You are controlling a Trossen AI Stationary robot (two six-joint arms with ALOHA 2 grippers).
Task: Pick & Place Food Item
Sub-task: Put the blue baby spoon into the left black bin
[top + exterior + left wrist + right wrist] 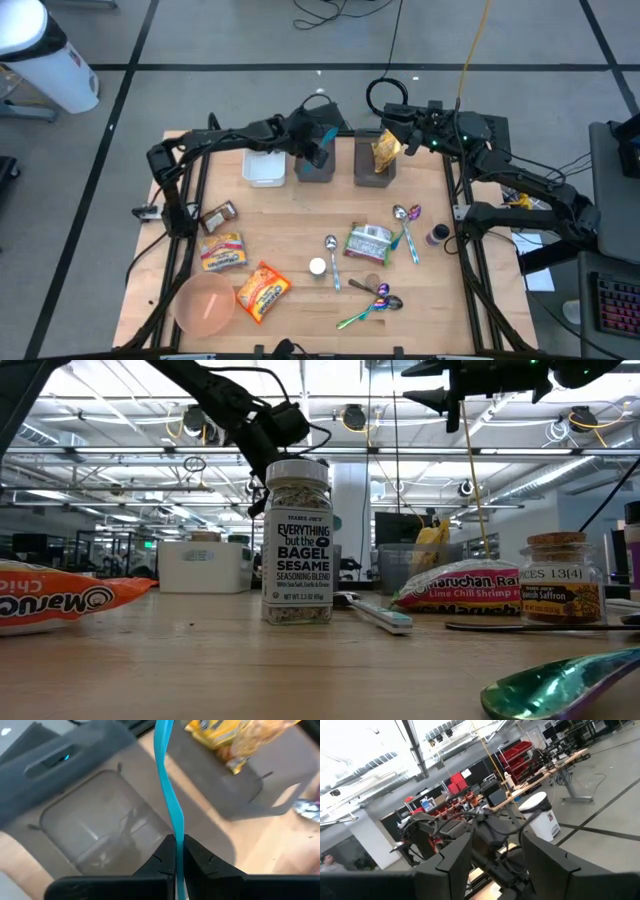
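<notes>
the left hand (175,851) is clenched on a thin blue utensil (167,785), poised over the empty grey bin (100,827). beside it, a yellow snack bag (386,150) already sits in the neighbouring bin (372,178), under the released right hand (405,128). several packets (262,290) remain on the table (290,225).

An industrial robotics lab: the light wooden work table (300,240) stands on a grey concrete floor (250,40) marked with dark tape lines, and beyond the table run exposed ceiling trusses (120,455), red storage bins (512,755) and long workbenches (560,760).
</notes>
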